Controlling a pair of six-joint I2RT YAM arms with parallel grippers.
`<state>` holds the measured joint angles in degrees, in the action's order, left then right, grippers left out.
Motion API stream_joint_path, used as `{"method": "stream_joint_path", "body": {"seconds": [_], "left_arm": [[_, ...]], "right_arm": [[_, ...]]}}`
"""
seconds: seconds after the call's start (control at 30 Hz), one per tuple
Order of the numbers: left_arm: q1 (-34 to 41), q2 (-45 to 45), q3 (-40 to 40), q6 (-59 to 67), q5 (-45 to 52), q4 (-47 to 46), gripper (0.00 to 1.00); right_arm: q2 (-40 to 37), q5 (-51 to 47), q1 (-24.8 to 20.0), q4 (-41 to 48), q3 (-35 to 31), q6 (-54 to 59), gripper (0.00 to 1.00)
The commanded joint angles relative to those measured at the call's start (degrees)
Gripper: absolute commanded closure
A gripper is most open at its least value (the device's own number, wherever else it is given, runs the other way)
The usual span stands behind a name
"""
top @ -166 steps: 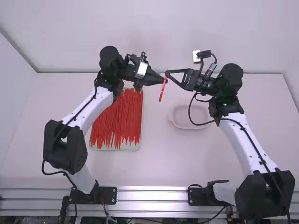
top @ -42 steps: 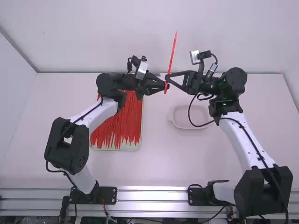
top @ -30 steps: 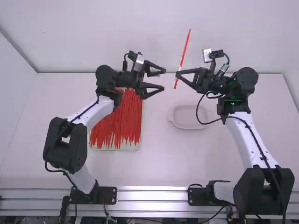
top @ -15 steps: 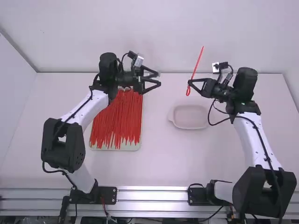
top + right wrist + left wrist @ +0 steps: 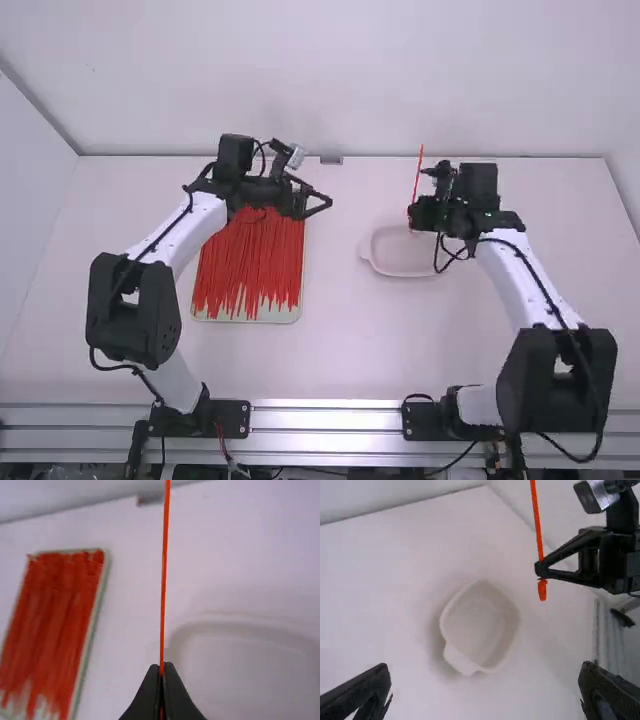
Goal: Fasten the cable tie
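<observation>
Left pincer [image 5: 312, 205] is spread wide open with nothing in it. It hangs over the far end of the tray [image 5: 250, 319] of spare red ties [image 5: 250, 265], left of the surface's middle and toward its far edge. The cable tie [image 5: 418, 175] that matters is well apart from it, off to the right. The right pincer [image 5: 413, 214] is clamped on it near its lower end, strap standing pretty much straight up, head [image 5: 542, 590] dangling just below the grip, above the far rim of the white bowl [image 5: 385, 262]. So the long axis is vertical and only the right arm has it. Can't tell if it's looped. My guess is the right puts it in the bowl by itself.
</observation>
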<state>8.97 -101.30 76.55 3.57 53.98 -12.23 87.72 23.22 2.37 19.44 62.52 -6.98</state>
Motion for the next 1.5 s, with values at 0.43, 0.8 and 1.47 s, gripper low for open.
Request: {"method": "stream_joint_path", "body": {"seconds": [0.43, 0.8, 1.47], "left_arm": [[-1.4, -2.2, -7.5, -0.8, -3.5, 7.9, 0.01], [-1.9, -2.2, -8.5, -2.3, -3.8, 9.8, 0.01], [-1.9, 0.4, 6.1, 5.6, -4.1, -21.1, 0.01]], "right_arm": [[15.9, -5.3, 1.0, -4.8, 1.1, 1.2, 1.0], [20.2, -5.3, 3.4, -6.0, 1.1, 0.9, 0.95], [7.1, -5.3, 1.7, 11.9, 5.8, -0.7, 0.0]]}}
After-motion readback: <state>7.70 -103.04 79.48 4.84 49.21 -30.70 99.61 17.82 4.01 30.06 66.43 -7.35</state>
